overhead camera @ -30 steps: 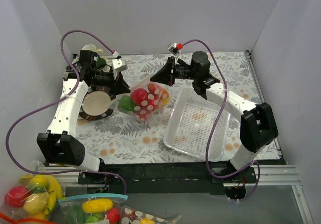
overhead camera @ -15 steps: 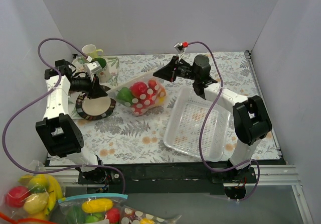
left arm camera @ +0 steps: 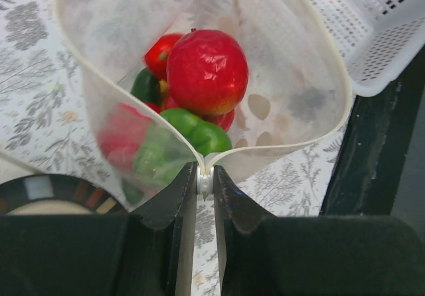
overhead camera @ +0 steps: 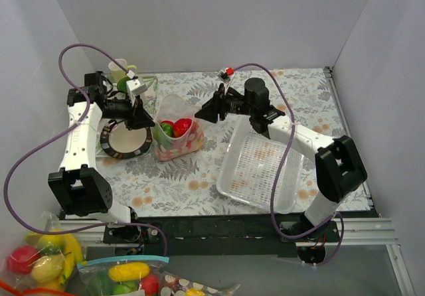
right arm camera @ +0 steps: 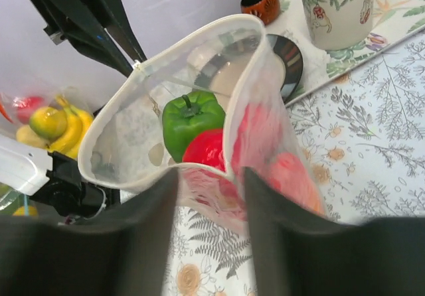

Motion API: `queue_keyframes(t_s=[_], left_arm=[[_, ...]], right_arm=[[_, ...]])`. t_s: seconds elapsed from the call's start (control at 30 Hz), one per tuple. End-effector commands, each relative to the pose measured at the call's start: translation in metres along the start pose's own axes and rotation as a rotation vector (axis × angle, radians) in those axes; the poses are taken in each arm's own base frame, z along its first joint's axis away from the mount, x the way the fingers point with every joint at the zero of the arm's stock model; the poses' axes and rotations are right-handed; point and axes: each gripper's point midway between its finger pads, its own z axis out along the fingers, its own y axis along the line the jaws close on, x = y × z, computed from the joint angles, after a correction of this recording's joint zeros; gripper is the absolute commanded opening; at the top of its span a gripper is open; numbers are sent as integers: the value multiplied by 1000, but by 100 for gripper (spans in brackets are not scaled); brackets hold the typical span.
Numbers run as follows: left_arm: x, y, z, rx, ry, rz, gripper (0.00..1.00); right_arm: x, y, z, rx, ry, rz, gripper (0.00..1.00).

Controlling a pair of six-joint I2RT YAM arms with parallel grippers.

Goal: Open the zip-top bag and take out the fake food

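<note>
The zip-top bag (overhead camera: 176,131) stands on the floral table with its mouth gaping upward. My left gripper (overhead camera: 143,116) is shut on the whitish zip strip (left arm camera: 205,178) at the bag's left corner. Inside lies the fake food: a red apple (left arm camera: 207,70), a green pepper (left arm camera: 194,130) and more red pieces beneath. My right gripper (overhead camera: 198,111) is open at the bag's opposite side. In the right wrist view the bag's rim (right arm camera: 199,170) hangs loose in the gap between its blurred fingers (right arm camera: 143,236), and the pepper (right arm camera: 191,119) shows through the mouth.
A white basket (overhead camera: 292,176) sits right of the bag. A dark-rimmed plate (overhead camera: 113,151) and a floral mug (right arm camera: 335,7) on a tray stand to the left. A small brown cup (right arm camera: 260,0) is behind. Bags of other fruit (overhead camera: 40,256) lie off the table's near-left corner.
The right gripper has opened and let go of the bag's rim. The bag, earlier stretched sideways between both grippers, now stands more upright with its mouth open. The left arm shifted left, then partway back right.
</note>
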Motion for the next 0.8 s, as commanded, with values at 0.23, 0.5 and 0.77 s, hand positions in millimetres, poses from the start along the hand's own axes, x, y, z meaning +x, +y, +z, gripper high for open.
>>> queue_keyframes(t_s=[0.23, 0.5, 0.77], left_arm=[[1, -41, 21, 90, -12, -25, 8], [-2, -53, 21, 107, -10, -19, 7], [-2, -66, 16, 112, -16, 8, 8]], right_arm=[[-63, 50, -50, 257, -73, -329, 86], [-39, 63, 8, 316, 159, -416, 79], [22, 35, 35, 435, 446, -371, 83]])
